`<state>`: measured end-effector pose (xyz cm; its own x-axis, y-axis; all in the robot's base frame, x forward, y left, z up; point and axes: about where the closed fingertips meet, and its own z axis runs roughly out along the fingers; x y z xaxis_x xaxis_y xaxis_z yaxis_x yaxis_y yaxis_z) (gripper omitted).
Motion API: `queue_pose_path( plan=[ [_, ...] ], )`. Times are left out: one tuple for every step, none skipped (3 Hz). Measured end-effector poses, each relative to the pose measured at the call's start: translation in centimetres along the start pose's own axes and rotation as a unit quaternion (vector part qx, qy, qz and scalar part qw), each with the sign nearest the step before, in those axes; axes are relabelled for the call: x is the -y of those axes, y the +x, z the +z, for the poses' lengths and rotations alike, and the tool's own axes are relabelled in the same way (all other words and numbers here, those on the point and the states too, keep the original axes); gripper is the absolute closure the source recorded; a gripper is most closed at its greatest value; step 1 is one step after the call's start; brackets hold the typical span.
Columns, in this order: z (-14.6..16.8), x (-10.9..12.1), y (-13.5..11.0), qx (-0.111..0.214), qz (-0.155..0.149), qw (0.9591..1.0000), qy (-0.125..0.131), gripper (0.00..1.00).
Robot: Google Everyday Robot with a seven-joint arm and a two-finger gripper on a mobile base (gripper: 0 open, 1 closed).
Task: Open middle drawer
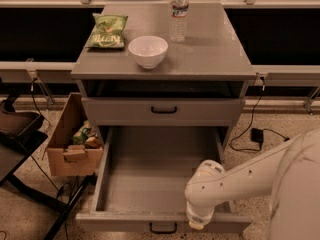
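Nearest the camera, the arm [240,179] reaches in from the lower right. Its end effector [196,223] hangs tip-down right at the front lip of the middle drawer [155,169]. It's a bit right of the handle [163,228] and, as far as I can make out, not on it. I can't tell whether it's apart or together because the wrist blocks the view (the tip is just a pale blob from here), so I won't guess.

The drawer itself is pulled way out, with its plain grey inside in full view. I'd call the task basically done, or down to the last bit of travel. If there's any pull left, do it straight along the rails with no sideways drag. Tugging off-centre, right of the handle, would likely rack the drawer. After that, lift straight up and clear so the wrist doesn't nudge the front back in.

Behind it, the upper drawer [200,111] looks shut. Left of the cabinet, a cardboard box [70,154] of odds and ends sits on the floor, close to the open drawer's side. Up top on the bench [215,44] there's a white bowl [148,50] with a green chip bag [107,31] to its left. A water bottle [179,11] stands at the back.
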<state>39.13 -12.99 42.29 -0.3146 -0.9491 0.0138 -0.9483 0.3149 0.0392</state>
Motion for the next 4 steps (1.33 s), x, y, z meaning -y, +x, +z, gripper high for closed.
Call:
queue_pose_path(
  plan=[
    [0.0,0.0,0.0,0.000,0.000,1.0000,0.000,0.27],
    [0.0,0.0,0.0,0.000,0.000,1.0000,0.000,0.03],
    [0.0,0.0,0.0,0.000,0.000,1.0000,0.000,0.00],
    [-2.7,2.0,0.6,-0.015,-0.002,0.9996,0.024,0.00]
  ],
)
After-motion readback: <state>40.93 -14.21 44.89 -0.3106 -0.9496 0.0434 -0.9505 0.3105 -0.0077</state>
